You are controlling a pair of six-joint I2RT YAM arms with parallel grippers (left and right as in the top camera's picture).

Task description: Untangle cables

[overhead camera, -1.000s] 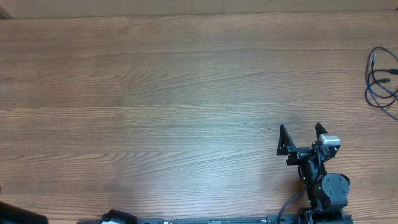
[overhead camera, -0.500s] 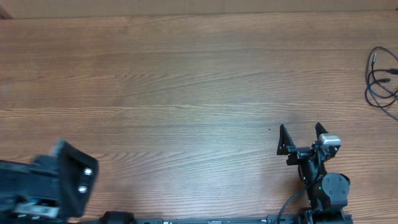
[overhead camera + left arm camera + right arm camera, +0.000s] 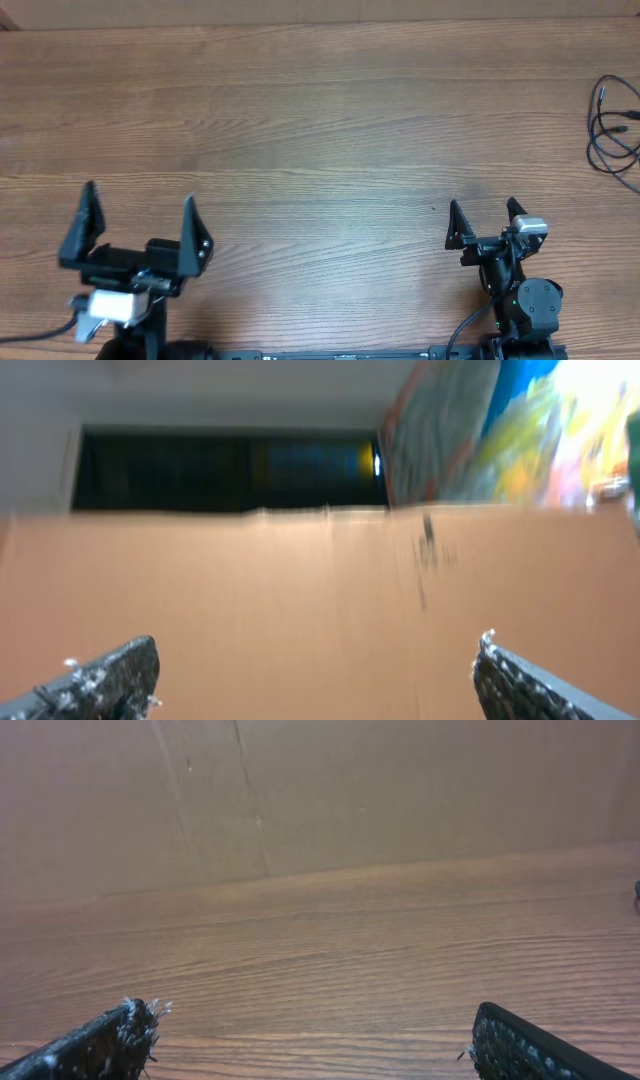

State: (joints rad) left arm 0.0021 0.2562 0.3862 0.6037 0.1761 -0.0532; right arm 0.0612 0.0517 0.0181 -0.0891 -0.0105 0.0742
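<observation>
The cables (image 3: 612, 125) lie as loose black loops with small plug ends at the far right edge of the wooden table, partly cut off by the overhead view's edge. My right gripper (image 3: 486, 213) is open and empty near the front right, well short of the cables. Its wrist view shows both fingertips (image 3: 310, 1030) wide apart over bare wood. My left gripper (image 3: 140, 205) is open and empty at the front left, far from the cables. Its blurred wrist view shows its fingertips (image 3: 315, 660) wide apart.
The wooden table (image 3: 320, 130) fills the overhead view. A brown cardboard wall (image 3: 400, 790) stands along its far edge. Both arm bases sit at the front edge, with a thick black cable (image 3: 465, 330) by the right base.
My left arm has swung into view from the lower left and now stands at the front left with its jaws wide open. The right arm and the cables have not moved.
</observation>
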